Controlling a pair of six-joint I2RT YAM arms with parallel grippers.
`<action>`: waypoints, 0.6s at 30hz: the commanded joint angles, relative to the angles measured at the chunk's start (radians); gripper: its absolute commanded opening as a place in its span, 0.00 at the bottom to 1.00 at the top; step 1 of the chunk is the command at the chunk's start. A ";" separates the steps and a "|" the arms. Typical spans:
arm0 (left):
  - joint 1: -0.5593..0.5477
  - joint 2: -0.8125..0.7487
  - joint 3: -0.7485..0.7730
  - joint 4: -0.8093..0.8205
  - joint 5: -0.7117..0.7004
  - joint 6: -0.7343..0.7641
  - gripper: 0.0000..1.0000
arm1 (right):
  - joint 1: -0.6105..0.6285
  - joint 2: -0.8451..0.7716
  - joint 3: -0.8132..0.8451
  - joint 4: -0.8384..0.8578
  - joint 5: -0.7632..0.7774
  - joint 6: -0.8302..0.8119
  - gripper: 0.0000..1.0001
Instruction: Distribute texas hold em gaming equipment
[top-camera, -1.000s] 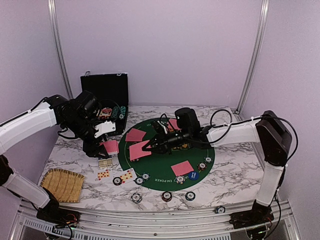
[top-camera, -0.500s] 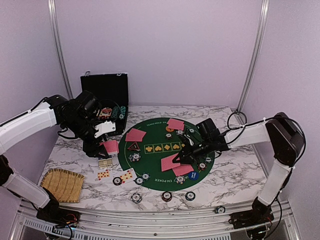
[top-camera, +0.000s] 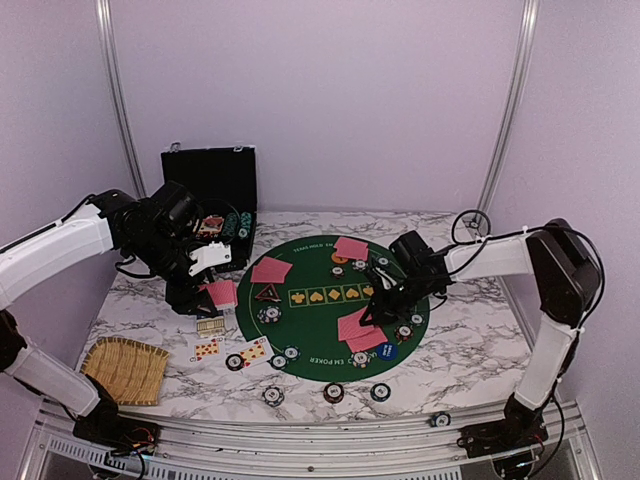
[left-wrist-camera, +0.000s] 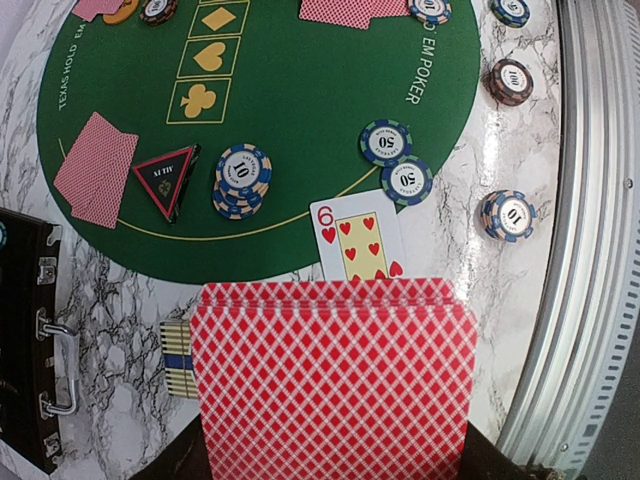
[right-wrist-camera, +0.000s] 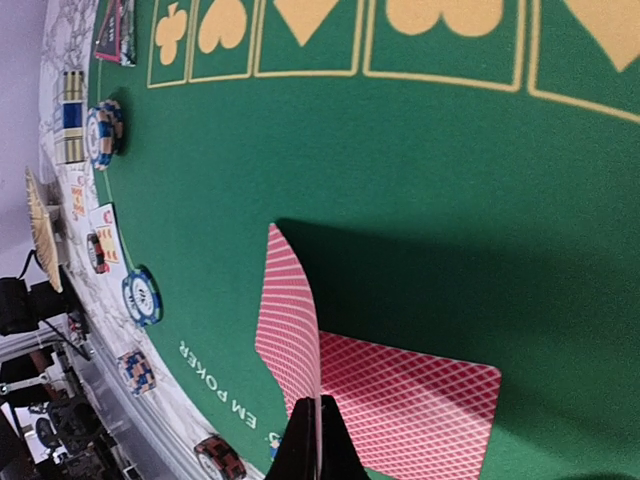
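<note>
Red-backed card (right-wrist-camera: 290, 330): pinched at one end between the pressed-together fingers of the right gripper (right-wrist-camera: 318, 445); stood on edge, patterned back turned left in the wrist view.
Card axis: long side runs away from the fingertips, tilted up off the green felt (right-wrist-camera: 420, 180); a shadow is cast beside it, so it is judged lifted, not laid.
Second card (right-wrist-camera: 410, 405): laid flat, face down, just right of the fingers, one edge reaching the pinch; contact between the two cards cannot be told.
Key relation: the flat card lies beside and below the held one, so tipping the held card rightward and lowering it is judged to be what completes the pair at this seat.
Nearer arm: right; the seat is at the felt's near-right rim.
Left gripper (top-camera: 205, 288): closed on a deck (left-wrist-camera: 330, 370) of red backs, slightly fanned, held well apart at the felt's left side, near the black case (top-camera: 212, 180).
Beyond the deck: six of hearts (left-wrist-camera: 357, 240) face up across the felt's rim, partly on the marble table (left-wrist-camera: 450, 260).
Writing, felt: "TEXAS HOLD" and "EM POKER" are read along the rim; club, heart and diamond are boxed in yellow.
Writing, chips: 10 chip (left-wrist-camera: 242, 172), 50 chip (left-wrist-camera: 386, 143), 100 chip (left-wrist-camera: 512, 78).
Writing, triangular marker (left-wrist-camera: 163, 178): too small to be read surely.
</note>
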 joint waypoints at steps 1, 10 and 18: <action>0.002 -0.028 0.000 -0.012 0.012 0.012 0.00 | -0.005 0.021 0.038 -0.114 0.104 -0.075 0.06; 0.001 -0.024 0.001 -0.016 0.018 0.014 0.00 | -0.004 -0.004 0.063 -0.187 0.199 -0.105 0.41; 0.001 -0.022 0.006 -0.018 0.022 0.012 0.00 | -0.003 -0.074 0.125 -0.215 0.256 -0.088 0.63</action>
